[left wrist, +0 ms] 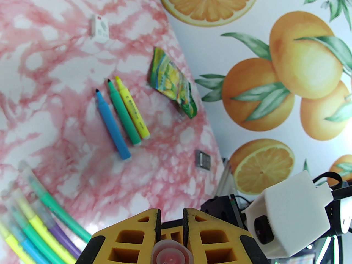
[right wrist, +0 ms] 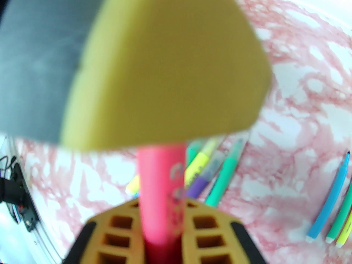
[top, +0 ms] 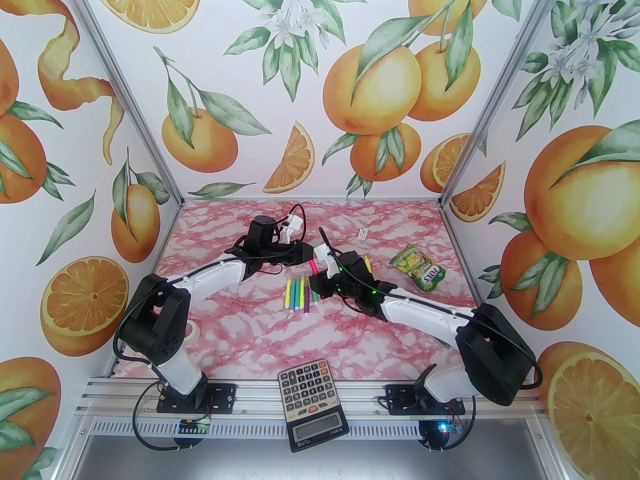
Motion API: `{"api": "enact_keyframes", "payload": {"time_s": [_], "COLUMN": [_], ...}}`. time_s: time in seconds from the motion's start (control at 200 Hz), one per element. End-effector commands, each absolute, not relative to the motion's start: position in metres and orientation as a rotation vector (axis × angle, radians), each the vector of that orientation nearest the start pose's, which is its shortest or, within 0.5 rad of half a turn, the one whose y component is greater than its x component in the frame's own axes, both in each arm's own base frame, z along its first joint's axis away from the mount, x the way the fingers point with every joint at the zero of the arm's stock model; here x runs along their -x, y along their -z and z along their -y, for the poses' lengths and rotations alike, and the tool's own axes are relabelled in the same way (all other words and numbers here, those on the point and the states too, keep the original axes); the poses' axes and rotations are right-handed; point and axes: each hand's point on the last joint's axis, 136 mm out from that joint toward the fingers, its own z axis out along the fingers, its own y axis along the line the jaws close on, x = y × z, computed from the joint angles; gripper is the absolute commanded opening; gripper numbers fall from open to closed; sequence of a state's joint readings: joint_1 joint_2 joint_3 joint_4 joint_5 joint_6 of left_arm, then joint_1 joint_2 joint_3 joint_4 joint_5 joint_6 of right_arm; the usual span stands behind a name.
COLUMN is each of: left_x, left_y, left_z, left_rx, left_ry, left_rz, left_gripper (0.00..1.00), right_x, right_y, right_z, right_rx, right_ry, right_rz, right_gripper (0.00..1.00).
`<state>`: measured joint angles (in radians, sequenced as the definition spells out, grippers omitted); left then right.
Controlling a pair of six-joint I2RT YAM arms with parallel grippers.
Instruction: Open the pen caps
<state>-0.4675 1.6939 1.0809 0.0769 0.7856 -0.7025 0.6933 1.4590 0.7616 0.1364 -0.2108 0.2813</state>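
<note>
A pink pen (top: 313, 267) hangs above the table between my two grippers. My left gripper (top: 304, 256) is shut on its cap end; the round pink cap (left wrist: 172, 253) sits between the yellow fingers (left wrist: 137, 230). My right gripper (top: 321, 279) is shut on the pink barrel (right wrist: 162, 191), whose top is hidden behind the left finger (right wrist: 165, 65). Several capped pens (top: 298, 293) lie in a row below, yellow, green, blue and purple (right wrist: 209, 169). Three uncapped pens lie to the right: blue (left wrist: 112, 125), green (left wrist: 123, 114), yellow (left wrist: 132, 109).
A green-yellow snack pouch (top: 419, 266) lies at the right, with a small white box (top: 362, 232) behind it. A calculator (top: 312, 398) rests on the front rail. A tape roll (top: 192, 330) sits by the left arm's base. Walls close in three sides.
</note>
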Motion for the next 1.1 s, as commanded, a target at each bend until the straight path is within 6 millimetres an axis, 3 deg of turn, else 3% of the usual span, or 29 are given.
{"api": "enact_keyframes", "payload": {"time_s": [0.0, 0.32, 0.651, 0.831, 1.096], "left_x": [-0.395, -0.4, -0.389, -0.387, -0.4], "left_y": [-0.215, -0.213, -0.143, -0.116, -0.087], "left_z": [0.27, 0.252, 0.185, 0.159, 0.135], "left_rx": [-0.111, -0.069, -0.088, -0.098, -0.106], "left_ry": [1.382, 1.345, 0.619, 0.392, 0.139], "left_rz": [-2.145, -2.152, -2.51, -2.615, -2.704], "left_gripper": [0.0, 0.0, 0.0, 0.0, 0.0], "right_x": [-0.282, -0.284, -0.321, -0.343, -0.363], "right_y": [-0.104, -0.098, -0.085, -0.072, -0.053], "right_z": [-0.276, -0.267, -0.242, -0.231, -0.208], "right_rx": [0.628, 0.621, 0.428, 0.31, 0.18], "right_ry": [-0.693, -0.627, -0.356, -0.211, -0.019], "right_rz": [-2.255, -2.271, -2.36, -2.415, -2.477], "right_gripper": [0.0, 0.0, 0.0, 0.0, 0.0]}}
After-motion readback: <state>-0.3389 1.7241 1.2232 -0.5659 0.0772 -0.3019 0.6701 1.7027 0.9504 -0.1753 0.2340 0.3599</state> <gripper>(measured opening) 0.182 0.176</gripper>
